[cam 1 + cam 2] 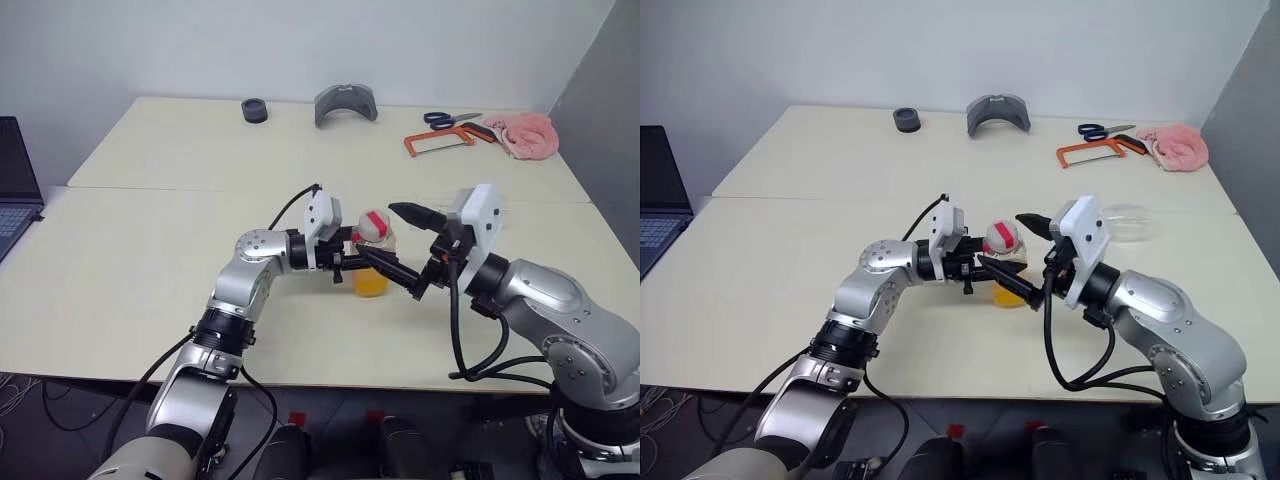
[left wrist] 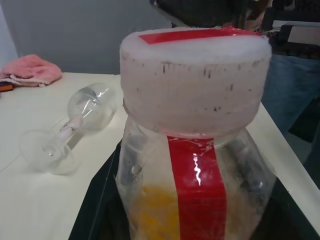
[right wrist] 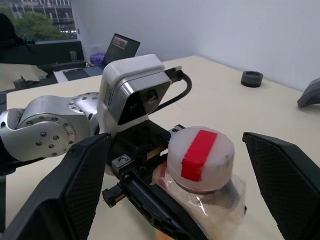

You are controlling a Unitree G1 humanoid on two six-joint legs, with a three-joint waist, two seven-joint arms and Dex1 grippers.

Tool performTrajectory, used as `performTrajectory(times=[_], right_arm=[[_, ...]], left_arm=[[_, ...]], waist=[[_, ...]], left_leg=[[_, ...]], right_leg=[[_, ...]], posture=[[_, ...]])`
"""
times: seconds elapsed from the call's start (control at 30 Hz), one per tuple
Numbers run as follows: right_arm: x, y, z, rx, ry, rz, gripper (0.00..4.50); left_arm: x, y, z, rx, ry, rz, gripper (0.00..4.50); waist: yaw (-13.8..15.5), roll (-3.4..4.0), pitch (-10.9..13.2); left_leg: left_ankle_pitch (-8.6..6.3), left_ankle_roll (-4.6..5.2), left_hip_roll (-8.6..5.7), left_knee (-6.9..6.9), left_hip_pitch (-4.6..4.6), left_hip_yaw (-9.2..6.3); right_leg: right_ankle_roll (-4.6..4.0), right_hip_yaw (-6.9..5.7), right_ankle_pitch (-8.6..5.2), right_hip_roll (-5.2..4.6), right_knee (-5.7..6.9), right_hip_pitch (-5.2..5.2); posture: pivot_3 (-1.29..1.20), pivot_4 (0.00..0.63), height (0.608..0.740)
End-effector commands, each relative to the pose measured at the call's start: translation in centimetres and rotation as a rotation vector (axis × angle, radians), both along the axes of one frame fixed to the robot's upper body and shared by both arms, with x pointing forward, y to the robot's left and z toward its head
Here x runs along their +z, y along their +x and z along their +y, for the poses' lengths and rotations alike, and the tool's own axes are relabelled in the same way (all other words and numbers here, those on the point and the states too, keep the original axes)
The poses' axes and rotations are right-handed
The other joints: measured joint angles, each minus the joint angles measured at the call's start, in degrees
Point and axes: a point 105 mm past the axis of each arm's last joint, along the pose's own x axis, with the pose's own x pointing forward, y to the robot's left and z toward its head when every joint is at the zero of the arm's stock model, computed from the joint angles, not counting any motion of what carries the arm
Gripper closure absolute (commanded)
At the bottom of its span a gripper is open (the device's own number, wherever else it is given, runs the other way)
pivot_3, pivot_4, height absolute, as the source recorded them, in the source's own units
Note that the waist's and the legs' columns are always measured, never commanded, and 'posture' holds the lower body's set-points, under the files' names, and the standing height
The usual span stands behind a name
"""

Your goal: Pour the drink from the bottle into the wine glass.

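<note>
bottle (image 1: 372,255): upright, cap (image 3: 200,155) on top, above the table (image 1: 150,250) near its front edge | left claw (image 1: 362,262): clamped on bottle's body | right claw (image 1: 412,252): fingers wide apart, flanking the cap | wine glass (image 2: 70,132): lying on its side, beyond the bottle | drink (image 1: 370,283): low in bottle

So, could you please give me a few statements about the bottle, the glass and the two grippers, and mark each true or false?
1. The left gripper is shut on the bottle. True.
2. The bottle's cap is off. False: the white cap with its red stripe is still on.
3. The wine glass stands upright. False: it lies on its side on the table.
4. The right gripper is open, its fingers either side of the cap. True.
5. The bottle is empty. False: orange drink fills its lower part.
</note>
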Motion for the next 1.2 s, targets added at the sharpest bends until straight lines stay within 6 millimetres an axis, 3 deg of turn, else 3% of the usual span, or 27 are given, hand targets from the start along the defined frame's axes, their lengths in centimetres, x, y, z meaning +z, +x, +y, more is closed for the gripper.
performTrajectory(times=[0.03, 0.33, 0.43, 0.63, 0.73, 0.87, 1.0, 1.1, 1.2], right_arm=[[0.8, 0.4, 0.3, -0.018, 0.012, -0.048, 0.0], [0.4, 1.5, 0.3, -0.048, -0.001, -0.056, 0.0], [0.3, 1.6, 0.3, -0.045, -0.007, -0.061, 0.59], [-0.1, 1.2, 0.4, -0.003, -0.034, -0.061, 2.64], [-0.3, 1.0, 0.5, 0.048, -0.066, -0.062, 2.68], [-0.3, 0.8, 0.1, 0.243, -0.203, -0.106, 2.68], [-0.3, 1.7, -1.6, 0.419, -0.389, -0.127, 2.68], [0.0, 2.5, -2.4, 0.439, -0.426, -0.112, 2.68], [0.2, 1.6, -3.2, 0.484, -0.407, -0.024, 2.68]], left_arm=[[1.0, -0.6, -0.7, -0.043, 0.0, -0.072, 2.72], [0.7, -0.6, -0.3, -0.032, 0.011, -0.081, 2.72], [0.6, -0.6, -0.2, -0.029, 0.013, -0.082, 2.72], [0.6, -0.6, -0.2, -0.032, 0.014, -0.082, 2.72], [0.6, -0.7, -0.3, -0.04, 0.014, -0.083, 2.72], [0.9, -1.1, -0.5, -0.078, 0.021, -0.09, 2.73], [1.0, -1.8, -0.3, -0.139, 0.048, -0.089, 2.73], [1.1, -1.9, -0.1, -0.149, 0.05, -0.084, 2.73], [1.2, -1.9, -0.1, -0.141, 0.044, -0.081, 2.73]], waist=[[0.0, 0.0, 0.0], [0.0, 0.0, 0.0], [0.0, 0.0, 0.0], [0.0, 0.0, 0.0], [0.0, 0.0, 0.0], [0.0, 0.01, 0.0], [-0.1, 0.04, 0.1], [-0.1, 0.03, 0.1], [0.0, 0.07, 0.1]], left_leg=[[0.0, 0.0, 0.0, 0.0, 0.0, 0.0], [0.0, 0.0, 0.0, 0.0, 0.0, -0.02], [0.0, 0.01, 0.0, 0.0, 0.0, -0.02], [0.0, 0.01, 0.0, 0.0, 0.0, -0.03], [0.0, 0.01, 0.0, 0.0, 0.0, -0.03], [-0.01, 0.01, -0.06, 0.01, 0.01, 0.04], [-0.01, 0.02, -0.06, 0.01, 0.01, 0.12], [-0.01, 0.02, -0.02, -0.01, 0.0, 0.11], [-0.01, 0.02, 0.04, 0.01, -0.03, 0.06]], right_leg=[[0.0, -0.01, 0.0, 0.01, 0.0, 0.0], [0.0, -0.01, 0.0, 0.0, 0.01, 0.0], [0.0, -0.01, 0.0, 0.01, 0.01, 0.0], [0.0, -0.01, 0.0, 0.0, 0.0, 0.0], [0.0, -0.01, 0.0, 0.0, 0.0, 0.0], [0.0, -0.01, 0.0, 0.01, -0.01, 0.0], [0.0, -0.03, 0.0, 0.05, -0.04, 0.01], [0.0, -0.07, 0.0, 0.07, -0.08, 0.01], [0.0, -0.07, 0.0, 0.01, -0.06, 0.0]], posture=[[0.0, 0.15, 0.74], [0.0, 0.15, 0.74], [0.0, 0.15, 0.74], [0.0, 0.15, 0.74], [0.0, 0.15, 0.74], [0.0, 0.15, 0.74], [0.0, 0.15, 0.74], [0.0, 0.15, 0.74], [0.0, 0.15, 0.74]])
